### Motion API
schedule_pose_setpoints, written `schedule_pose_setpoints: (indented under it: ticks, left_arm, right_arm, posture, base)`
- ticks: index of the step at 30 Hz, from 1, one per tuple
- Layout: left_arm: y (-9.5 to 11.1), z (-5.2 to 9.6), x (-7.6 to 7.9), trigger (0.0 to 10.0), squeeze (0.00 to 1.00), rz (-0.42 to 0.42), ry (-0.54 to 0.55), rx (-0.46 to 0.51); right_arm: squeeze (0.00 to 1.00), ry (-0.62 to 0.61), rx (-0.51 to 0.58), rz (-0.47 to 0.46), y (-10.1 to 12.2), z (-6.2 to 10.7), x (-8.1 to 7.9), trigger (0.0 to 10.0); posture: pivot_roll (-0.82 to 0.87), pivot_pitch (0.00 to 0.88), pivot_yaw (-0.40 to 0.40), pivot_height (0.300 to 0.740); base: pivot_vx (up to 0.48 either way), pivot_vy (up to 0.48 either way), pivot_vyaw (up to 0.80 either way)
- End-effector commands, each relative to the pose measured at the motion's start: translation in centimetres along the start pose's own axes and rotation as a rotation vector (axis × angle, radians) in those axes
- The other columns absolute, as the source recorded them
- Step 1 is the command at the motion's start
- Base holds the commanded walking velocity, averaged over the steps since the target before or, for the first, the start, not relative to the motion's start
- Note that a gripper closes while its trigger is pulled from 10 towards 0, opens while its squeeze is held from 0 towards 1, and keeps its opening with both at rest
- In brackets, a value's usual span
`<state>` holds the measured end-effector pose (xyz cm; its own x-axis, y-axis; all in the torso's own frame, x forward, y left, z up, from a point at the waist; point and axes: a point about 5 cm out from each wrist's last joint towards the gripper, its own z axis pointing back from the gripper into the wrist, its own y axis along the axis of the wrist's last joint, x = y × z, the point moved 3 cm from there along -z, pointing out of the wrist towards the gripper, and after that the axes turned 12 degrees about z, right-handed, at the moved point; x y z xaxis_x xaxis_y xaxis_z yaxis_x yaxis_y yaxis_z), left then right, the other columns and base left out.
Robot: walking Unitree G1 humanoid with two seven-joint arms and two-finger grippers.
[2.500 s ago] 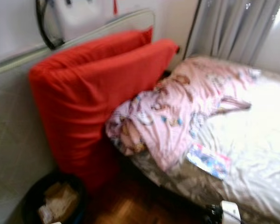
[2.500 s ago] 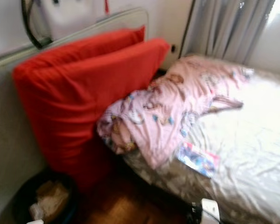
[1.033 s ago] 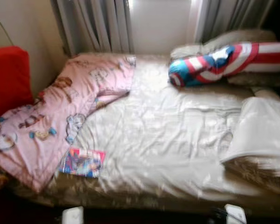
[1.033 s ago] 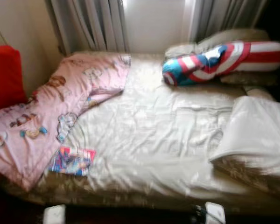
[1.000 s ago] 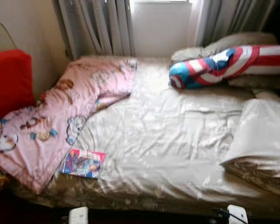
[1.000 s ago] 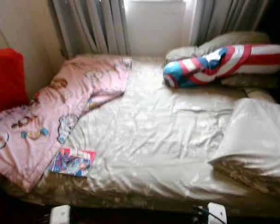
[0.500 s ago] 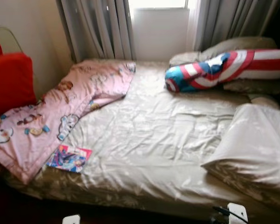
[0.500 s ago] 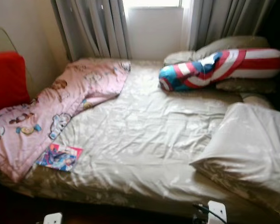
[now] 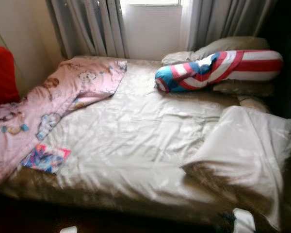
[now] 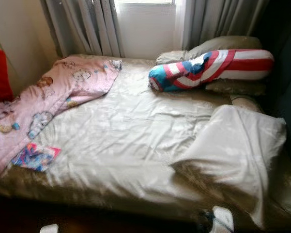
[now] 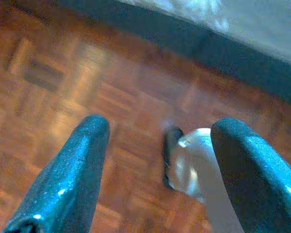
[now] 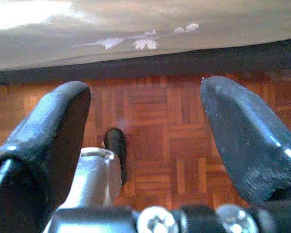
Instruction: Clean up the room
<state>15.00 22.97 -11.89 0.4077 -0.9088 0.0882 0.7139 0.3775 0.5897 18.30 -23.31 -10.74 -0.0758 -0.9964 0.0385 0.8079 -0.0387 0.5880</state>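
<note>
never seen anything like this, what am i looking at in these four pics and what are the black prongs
A walking humanoid robot, sent to tidy a room, took all four. The two wide pictures come from a stereo camera on its head, looking down at a bed. On it lie a pink cartoon blanket on the robot's left, a small colourful booklet at the blanket's edge, a red, white and blue striped pillow near the curtains, and a cream pillow on the right. A red cushion stands at the far left.

The two close pictures come from wrist cameras. The black prongs are the fingers of the left gripper and right gripper. Both are open, hold nothing, and hang over a wooden parquet floor beside the bed.
</note>
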Motion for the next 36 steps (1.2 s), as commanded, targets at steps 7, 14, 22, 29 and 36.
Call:
schedule_pose_setpoints:
  ticks: [7, 14, 22, 29, 36]
  left_arm:
    - [-0.5, -0.3, 3.6, 10.0, 0.0, -0.02, -0.037, -0.023]
    - [-0.6, -0.4, 4.6, 10.0, 0.0, -0.025, -0.038, -0.031]
    - [-0.6, -0.4, 3.6, 10.0, 0.0, -0.022, -0.031, -0.033]
    - [-0.6, -0.3, 3.5, 10.0, 0.0, -0.025, -0.036, -0.035]
    - [-0.6, -0.3, 3.6, 10.0, 0.0, -0.044, -0.047, -0.038]
  right_arm:
    - [0.0, -0.005, -0.016, 0.008, -0.3, 0.1, 0.4, 10.0]
    - [0.0, -0.002, -0.008, 0.004, -0.3, 0.1, 0.3, 10.0]
    - [0.0, 0.001, -0.005, 0.003, -0.3, 0.1, 0.2, 10.0]
    - [0.0, 0.002, -0.007, 0.005, -0.4, 0.1, 0.2, 10.0]
    - [0.0, -0.001, -0.007, 0.007, -0.4, 0.1, 0.3, 10.0]
  posture:
    - [-0.05, 0.0, 0.005, 0.74]
    - [-0.05, 0.0, 0.009, 0.74]
    - [-0.06, 0.0, 0.014, 0.74]
    - [-0.06, 0.0, 0.013, 0.74]
    - [-0.06, 0.0, 0.015, 0.74]
  base:
    - [0.0, -0.236, -0.71]
    - [0.0, 0.0, -0.19]
    - [0.0, 0.0, 0.0]
    - [0.0, 0.0, 0.0]
    - [0.071, 0.0, 0.0]
